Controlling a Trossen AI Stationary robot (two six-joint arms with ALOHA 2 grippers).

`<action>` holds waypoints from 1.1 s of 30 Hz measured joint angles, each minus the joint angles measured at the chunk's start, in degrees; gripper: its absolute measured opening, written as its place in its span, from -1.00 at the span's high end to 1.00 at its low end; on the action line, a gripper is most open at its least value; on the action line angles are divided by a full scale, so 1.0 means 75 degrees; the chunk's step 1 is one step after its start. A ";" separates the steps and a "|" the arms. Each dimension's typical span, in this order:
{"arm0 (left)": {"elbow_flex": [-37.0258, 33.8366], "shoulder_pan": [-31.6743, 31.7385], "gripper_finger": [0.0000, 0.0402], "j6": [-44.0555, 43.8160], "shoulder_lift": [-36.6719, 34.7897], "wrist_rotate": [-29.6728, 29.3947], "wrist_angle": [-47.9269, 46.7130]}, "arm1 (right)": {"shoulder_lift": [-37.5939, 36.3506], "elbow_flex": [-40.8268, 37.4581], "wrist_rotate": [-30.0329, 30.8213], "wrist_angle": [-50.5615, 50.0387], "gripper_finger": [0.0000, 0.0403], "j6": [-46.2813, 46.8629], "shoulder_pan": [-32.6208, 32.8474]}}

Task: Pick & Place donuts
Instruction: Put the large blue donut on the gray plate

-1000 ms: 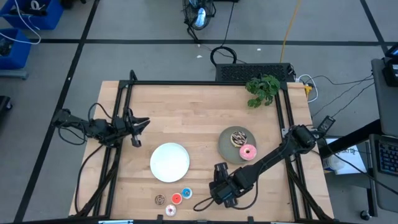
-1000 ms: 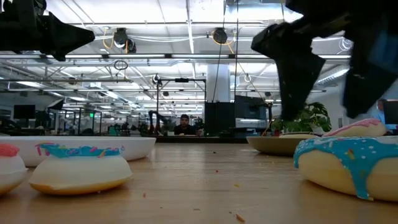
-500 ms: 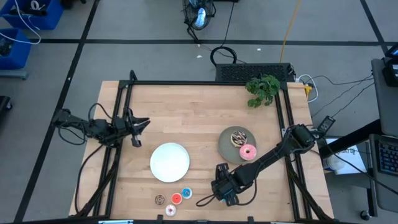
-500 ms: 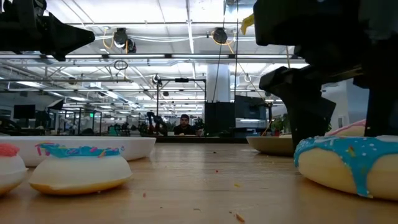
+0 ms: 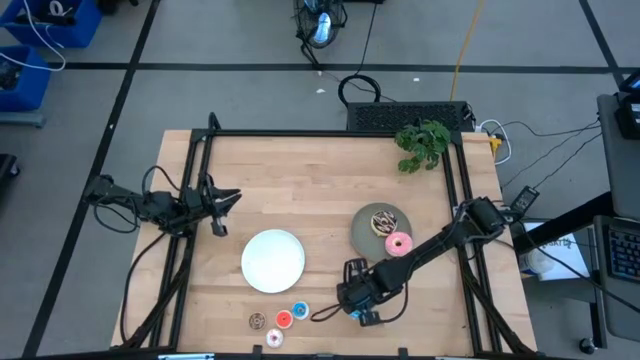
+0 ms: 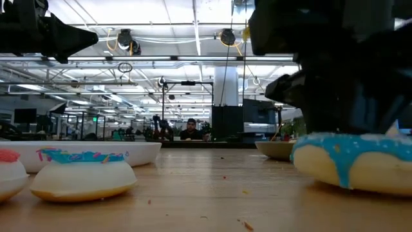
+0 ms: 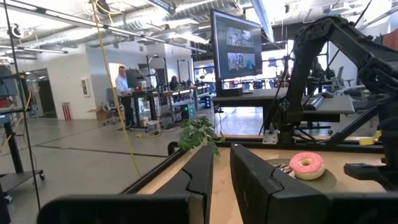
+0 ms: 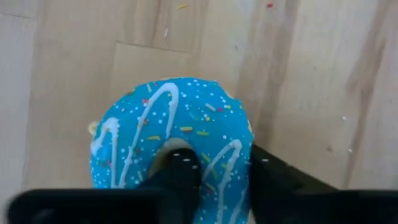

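Rt gripper (image 8: pixel 214 186) clamped on big blue donut (image 8: pixel 171 140) rim, one finger thru hole, nr grey plate (image 5: pixel 365 232); L gripper (image 5: pixel 222 212) partly open, idle.

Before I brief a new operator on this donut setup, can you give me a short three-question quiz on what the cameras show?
1. True or false: the pink donut lies on the grey plate.
2. What does the right gripper close on? A) the large blue donut B) the white plate C) the plant
3. Fill in: the left gripper waits near the table's ___ edge.

Key: 1 true; 2 A, one finger through the hole; 3 left.
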 joint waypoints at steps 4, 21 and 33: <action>0.0000 0.0000 0.69 0.0003 -0.0001 -0.0001 -0.0003 | -0.0073 0.0414 -0.0075 -0.0451 0.91 -0.0287 -0.0027; 0.0000 0.0000 0.69 -0.0157 -0.0001 0.0002 -0.0047 | -0.2180 0.3129 0.0292 -0.4278 0.94 0.1223 -0.0135; 0.0000 0.0000 0.69 -0.0164 -0.0001 0.0001 -0.0058 | -0.2772 0.2945 0.1213 -0.5213 0.94 0.1786 -0.0252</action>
